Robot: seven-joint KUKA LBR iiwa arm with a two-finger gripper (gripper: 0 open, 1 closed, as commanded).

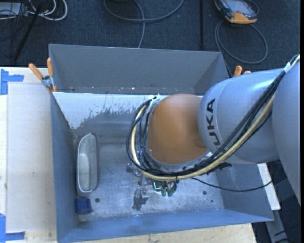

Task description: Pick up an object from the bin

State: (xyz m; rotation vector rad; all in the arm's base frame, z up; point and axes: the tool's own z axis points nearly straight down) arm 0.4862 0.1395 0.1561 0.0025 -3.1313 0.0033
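Observation:
My gripper (140, 195) hangs below the arm's wrist, low over the bin floor near the middle of the front part. A grey oblong, rounded thing (87, 163) lies along the bin's left wall, well to the left of the gripper and apart from it. Just in front of that thing, in the front left corner, sits a small blue piece (82, 205); whether the two are joined I cannot tell. Nothing shows in the gripper.
The arm with its orange cover and looped cables reaches in from the right and hides the middle and right of the bin floor. The sloping bin walls stand close on all sides.

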